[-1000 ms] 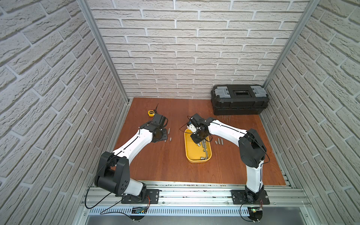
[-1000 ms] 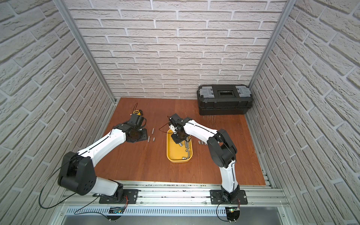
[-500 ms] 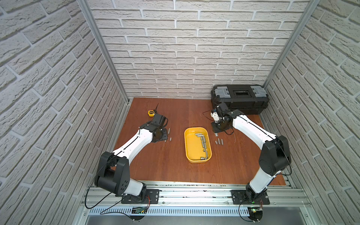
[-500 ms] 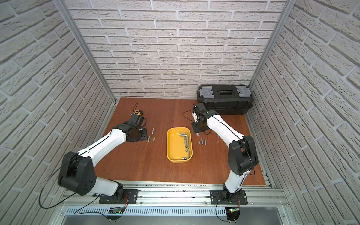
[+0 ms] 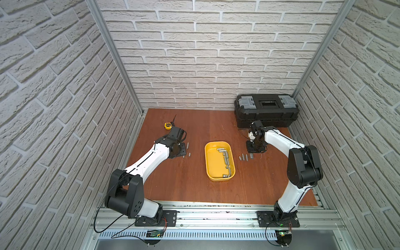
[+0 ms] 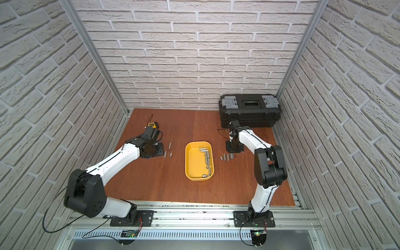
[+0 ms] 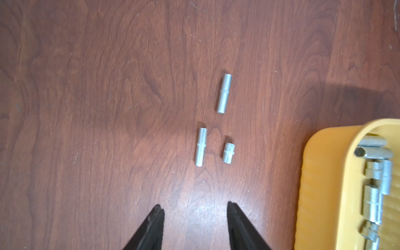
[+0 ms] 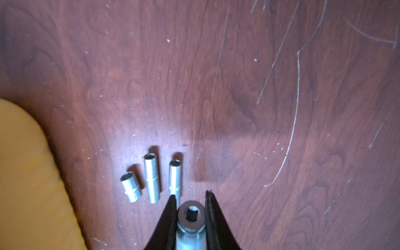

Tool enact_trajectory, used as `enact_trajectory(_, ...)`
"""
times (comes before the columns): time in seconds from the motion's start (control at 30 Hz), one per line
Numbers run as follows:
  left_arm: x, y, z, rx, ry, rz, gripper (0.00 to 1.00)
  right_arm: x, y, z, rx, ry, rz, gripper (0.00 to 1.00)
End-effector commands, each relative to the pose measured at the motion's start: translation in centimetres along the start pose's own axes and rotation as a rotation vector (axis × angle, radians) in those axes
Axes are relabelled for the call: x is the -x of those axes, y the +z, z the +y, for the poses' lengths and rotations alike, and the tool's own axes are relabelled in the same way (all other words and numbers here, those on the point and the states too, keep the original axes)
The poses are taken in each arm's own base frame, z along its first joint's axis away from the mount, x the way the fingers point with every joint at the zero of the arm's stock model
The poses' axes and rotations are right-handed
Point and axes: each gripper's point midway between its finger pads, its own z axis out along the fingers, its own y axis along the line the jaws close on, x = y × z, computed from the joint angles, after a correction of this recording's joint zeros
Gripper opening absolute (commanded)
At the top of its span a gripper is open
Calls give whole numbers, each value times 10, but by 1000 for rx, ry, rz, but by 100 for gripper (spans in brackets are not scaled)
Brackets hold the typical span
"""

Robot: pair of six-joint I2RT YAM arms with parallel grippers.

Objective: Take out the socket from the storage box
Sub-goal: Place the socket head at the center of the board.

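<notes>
Your right fingers [image 8: 213,218] clamp a socket [image 8: 191,213] over the counter [image 8: 238,86], outside the storage box [image 8: 21,173]. Your left fingers [image 7: 149,229] stand apart, empty.

The desk [image 8: 238,86] is reddish wood grain, scratched, faintly glossy. Each socket [image 7: 223,93] is smooth bright metal; the storage box [image 7: 320,184] is yellow plastic.

Wood table [image 5: 190,188]: storage box [image 5: 213,164] centre, black toolbox [image 5: 267,114] far corner, tape measure [image 5: 167,125], loose sockets [image 7: 201,147] both sides of box.
</notes>
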Motion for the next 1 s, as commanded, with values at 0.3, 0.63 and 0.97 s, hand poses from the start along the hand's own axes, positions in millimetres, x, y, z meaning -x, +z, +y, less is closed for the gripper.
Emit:
enact_trajectory(0.3, -2, -6, 0, -1, 5, -20, 51, -4, 33, -11, -35, 37, 62, 11)
enact_trajectory(0.63, 2, -5, -4, -5, 11, -19, 54, -6, 26, -10, -27, 29, 54, 32)
enact_trajectory(0.97, 10, -9, -21, -26, 55, -24, 56, 6, -5, -9, -18, 21, -3, 39)
